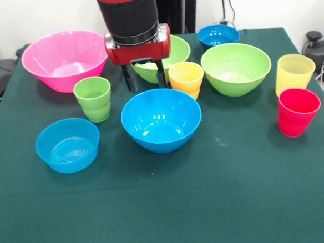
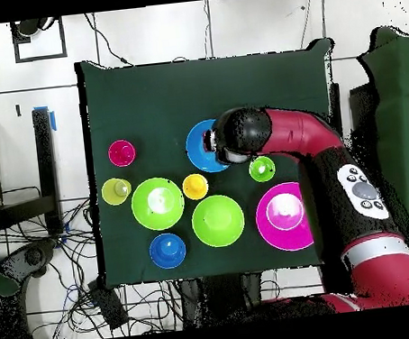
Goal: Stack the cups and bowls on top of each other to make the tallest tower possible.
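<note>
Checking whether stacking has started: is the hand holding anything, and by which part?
Nothing is held. The hand is open and empty, above the bright blue bowl.

The desk (image 1: 223, 206) is covered in dark green cloth, and on it sit a pink bowl (image 1: 64, 60), two lime green bowls (image 1: 235, 68) (image 1: 175, 49), a bright blue bowl (image 1: 161, 119), a lighter blue shallow bowl (image 1: 67, 145) with a ribbed pattern on its floor, and a dark blue bowl (image 1: 218, 36). The cups are green (image 1: 93, 98), orange-yellow (image 1: 186, 78), pale translucent yellow (image 1: 294, 73) and red (image 1: 297, 111). The arm (image 1: 127, 12) is red with a black ribbed band, and its gripper (image 1: 145, 77) has a red housing with dark jaws.
</note>
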Action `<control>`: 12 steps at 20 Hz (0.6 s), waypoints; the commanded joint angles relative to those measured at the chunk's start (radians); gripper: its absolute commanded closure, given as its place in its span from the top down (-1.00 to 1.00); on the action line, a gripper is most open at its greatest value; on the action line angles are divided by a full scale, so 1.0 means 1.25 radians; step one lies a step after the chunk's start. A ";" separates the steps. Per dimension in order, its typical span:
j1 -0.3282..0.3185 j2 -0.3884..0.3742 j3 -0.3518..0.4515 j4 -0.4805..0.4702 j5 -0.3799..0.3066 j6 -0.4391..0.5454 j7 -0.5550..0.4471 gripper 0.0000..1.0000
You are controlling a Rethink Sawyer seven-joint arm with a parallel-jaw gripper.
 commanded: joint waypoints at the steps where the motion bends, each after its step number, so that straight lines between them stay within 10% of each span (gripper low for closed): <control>1: -0.018 0.066 0.090 -0.109 -0.055 0.152 -0.227 1.00; 12: -0.051 0.090 0.138 -0.175 -0.094 0.179 -0.283 1.00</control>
